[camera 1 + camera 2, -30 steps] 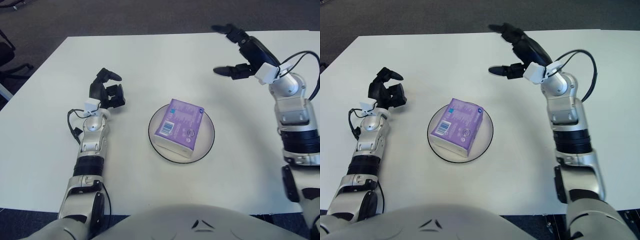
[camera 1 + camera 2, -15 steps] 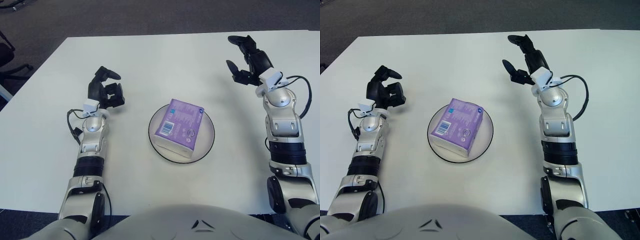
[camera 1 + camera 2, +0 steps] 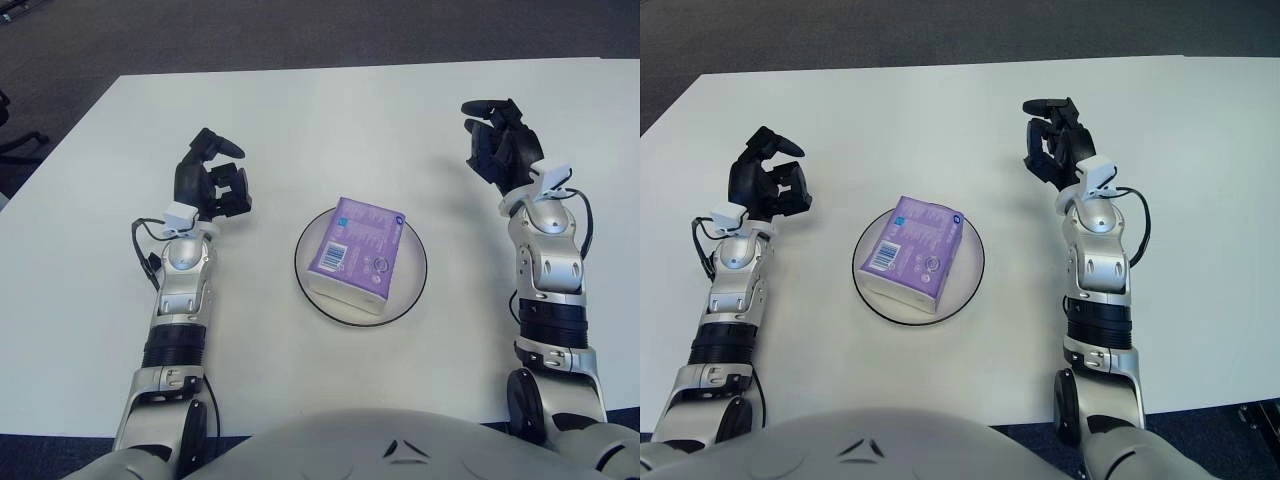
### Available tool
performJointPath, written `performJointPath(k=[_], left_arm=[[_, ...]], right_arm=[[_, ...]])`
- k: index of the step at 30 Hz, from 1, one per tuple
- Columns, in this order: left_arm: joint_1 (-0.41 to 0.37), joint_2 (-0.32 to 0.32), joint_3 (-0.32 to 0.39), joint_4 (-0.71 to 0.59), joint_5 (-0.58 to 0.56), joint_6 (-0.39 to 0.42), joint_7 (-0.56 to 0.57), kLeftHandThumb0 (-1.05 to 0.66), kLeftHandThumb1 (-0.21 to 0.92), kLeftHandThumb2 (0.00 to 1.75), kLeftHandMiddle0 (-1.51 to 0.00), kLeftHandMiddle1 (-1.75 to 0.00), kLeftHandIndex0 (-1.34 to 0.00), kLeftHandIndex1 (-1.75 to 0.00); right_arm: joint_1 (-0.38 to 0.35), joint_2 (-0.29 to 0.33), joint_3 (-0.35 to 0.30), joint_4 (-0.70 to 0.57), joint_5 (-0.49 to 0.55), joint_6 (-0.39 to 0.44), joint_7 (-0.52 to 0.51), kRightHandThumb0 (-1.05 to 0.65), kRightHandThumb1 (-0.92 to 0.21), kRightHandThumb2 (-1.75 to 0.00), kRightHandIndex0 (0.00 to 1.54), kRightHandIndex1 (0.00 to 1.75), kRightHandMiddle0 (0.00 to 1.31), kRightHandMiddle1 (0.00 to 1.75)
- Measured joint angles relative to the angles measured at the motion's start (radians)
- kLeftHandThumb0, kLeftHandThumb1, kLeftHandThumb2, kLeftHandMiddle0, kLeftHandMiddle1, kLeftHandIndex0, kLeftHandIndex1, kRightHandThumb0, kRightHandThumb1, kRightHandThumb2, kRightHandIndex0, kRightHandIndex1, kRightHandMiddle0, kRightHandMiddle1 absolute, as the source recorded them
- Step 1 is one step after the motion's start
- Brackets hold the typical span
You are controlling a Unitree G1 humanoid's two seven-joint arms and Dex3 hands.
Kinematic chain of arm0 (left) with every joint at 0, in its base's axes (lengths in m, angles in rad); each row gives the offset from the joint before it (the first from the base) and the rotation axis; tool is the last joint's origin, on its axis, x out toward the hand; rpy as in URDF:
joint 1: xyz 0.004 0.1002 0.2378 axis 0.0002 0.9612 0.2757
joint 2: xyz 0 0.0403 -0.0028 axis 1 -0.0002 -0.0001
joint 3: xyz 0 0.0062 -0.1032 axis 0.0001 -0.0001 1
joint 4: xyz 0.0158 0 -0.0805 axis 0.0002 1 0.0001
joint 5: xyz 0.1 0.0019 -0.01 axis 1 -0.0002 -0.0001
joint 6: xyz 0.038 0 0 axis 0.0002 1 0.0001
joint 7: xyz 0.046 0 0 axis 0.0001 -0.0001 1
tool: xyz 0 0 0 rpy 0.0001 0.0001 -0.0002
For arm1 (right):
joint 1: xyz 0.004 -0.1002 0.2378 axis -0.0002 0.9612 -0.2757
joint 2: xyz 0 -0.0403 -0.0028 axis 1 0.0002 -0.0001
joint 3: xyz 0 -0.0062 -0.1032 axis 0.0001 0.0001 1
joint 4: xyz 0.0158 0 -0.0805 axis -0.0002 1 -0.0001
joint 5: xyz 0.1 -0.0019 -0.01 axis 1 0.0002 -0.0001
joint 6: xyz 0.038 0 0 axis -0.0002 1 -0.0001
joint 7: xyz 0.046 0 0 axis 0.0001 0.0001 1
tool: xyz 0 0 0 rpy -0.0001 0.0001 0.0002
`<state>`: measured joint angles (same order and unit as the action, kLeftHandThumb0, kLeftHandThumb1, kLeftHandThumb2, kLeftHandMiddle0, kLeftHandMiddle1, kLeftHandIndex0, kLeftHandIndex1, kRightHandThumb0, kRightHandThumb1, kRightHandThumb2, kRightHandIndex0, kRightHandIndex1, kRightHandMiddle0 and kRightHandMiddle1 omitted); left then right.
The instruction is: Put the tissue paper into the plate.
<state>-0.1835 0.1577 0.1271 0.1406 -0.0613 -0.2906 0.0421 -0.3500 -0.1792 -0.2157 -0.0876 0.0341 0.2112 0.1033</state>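
Note:
A purple tissue pack (image 3: 357, 253) lies inside the white, dark-rimmed plate (image 3: 409, 297) at the middle of the white table. My right hand (image 3: 497, 148) is to the right of the plate and further back, well apart from it, its fingers curled and holding nothing. To the left of the plate my left hand (image 3: 211, 182) shows with its fingers curled and nothing in them.
The white table (image 3: 320, 110) stretches around the plate on all sides. Dark carpet (image 3: 250, 30) lies beyond the far edge. My own torso fills the bottom of the views.
My right arm has drawn back toward me and its hand has gone from spread fingers to curled ones. The left hand, the plate and the tissue pack have stayed put.

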Motion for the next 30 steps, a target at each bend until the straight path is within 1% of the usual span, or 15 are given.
performJointPath(k=[4,9,12,15,17,18,20,30], left_arm=[[0.007,0.000,-0.003,-0.015,-0.001,0.010,-0.006,-0.47,0.36,1.26,-1.31,-1.75,-0.58,-1.75],[0.021,0.000,-0.011,-0.028,-0.001,0.016,-0.017,-0.47,0.36,1.26,-1.32,-1.75,-0.58,-1.75],[0.029,0.000,-0.013,-0.032,-0.001,0.023,-0.020,-0.47,0.37,1.26,-1.32,-1.75,-0.58,-1.75],[0.030,-0.002,-0.017,-0.032,-0.001,0.037,-0.021,-0.46,0.37,1.25,-1.31,-1.75,-0.57,-1.75],[0.030,-0.002,-0.020,-0.035,-0.001,0.043,-0.022,-0.46,0.38,1.24,-1.30,-1.75,-0.57,-1.75],[0.030,-0.002,-0.021,-0.036,-0.001,0.047,-0.022,-0.46,0.38,1.24,-1.30,-1.75,-0.57,-1.75],[0.030,-0.002,-0.023,-0.038,-0.001,0.055,-0.022,-0.46,0.38,1.24,-1.30,-1.75,-0.56,-1.75],[0.031,0.000,-0.033,-0.050,-0.002,0.065,-0.026,-0.46,0.40,1.22,-1.30,-1.75,-0.55,-1.75]], right_arm=[[0.025,0.022,-0.007,-0.004,0.026,0.000,-0.025,-0.35,-0.92,-0.53,0.35,1.17,0.20,1.74],[0.067,0.048,-0.009,-0.004,0.032,-0.008,-0.056,-0.35,-0.92,-0.52,0.38,1.24,0.20,1.75],[0.077,0.052,-0.011,0.009,0.031,-0.045,-0.070,-0.35,-0.92,-0.52,0.40,1.26,0.20,1.75],[0.093,0.061,-0.011,0.030,0.031,-0.099,-0.080,-0.36,-0.88,-0.57,0.42,1.30,0.22,1.75],[0.105,0.064,-0.011,0.040,0.031,-0.116,-0.092,-0.36,-0.83,-0.65,0.44,1.34,0.26,1.75],[0.109,0.066,-0.010,0.042,0.030,-0.121,-0.098,-0.37,-0.82,-0.67,0.45,1.35,0.26,1.75],[0.118,0.069,-0.008,0.045,0.029,-0.127,-0.108,-0.37,-0.79,-0.71,0.47,1.38,0.28,1.75],[0.137,0.073,0.030,0.027,0.029,-0.117,-0.149,-0.38,-0.73,-0.78,0.51,1.47,0.31,1.75]])
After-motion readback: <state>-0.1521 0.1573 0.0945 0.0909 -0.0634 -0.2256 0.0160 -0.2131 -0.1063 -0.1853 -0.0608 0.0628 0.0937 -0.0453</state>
